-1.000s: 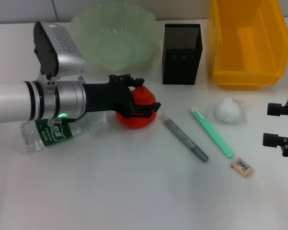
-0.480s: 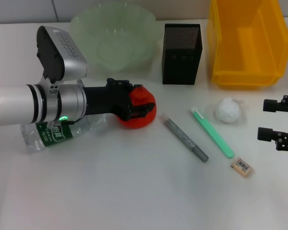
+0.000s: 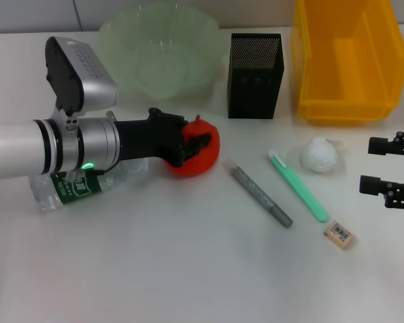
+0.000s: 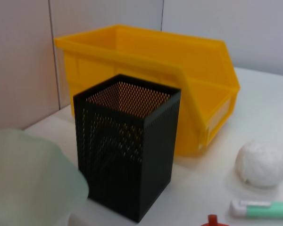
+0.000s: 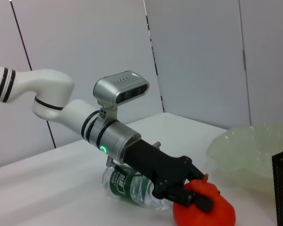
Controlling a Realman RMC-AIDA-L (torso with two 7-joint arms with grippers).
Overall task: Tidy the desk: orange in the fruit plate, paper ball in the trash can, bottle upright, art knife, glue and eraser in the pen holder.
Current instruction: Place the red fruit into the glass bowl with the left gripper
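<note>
Gripping the orange (image 3: 196,153), the left claw (image 3: 194,145) needed a steady lift toward the fruit plate (image 3: 124,30); right claw (image 3: 389,168) waited released.

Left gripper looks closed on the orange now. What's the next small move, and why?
Probably lift it straight up a little. The left gripper is shut on the orange, which seems to sit on the table, and the fruit plate behind it has a raised rim to clear. The right gripper waits open beside the paper ball.
</note>
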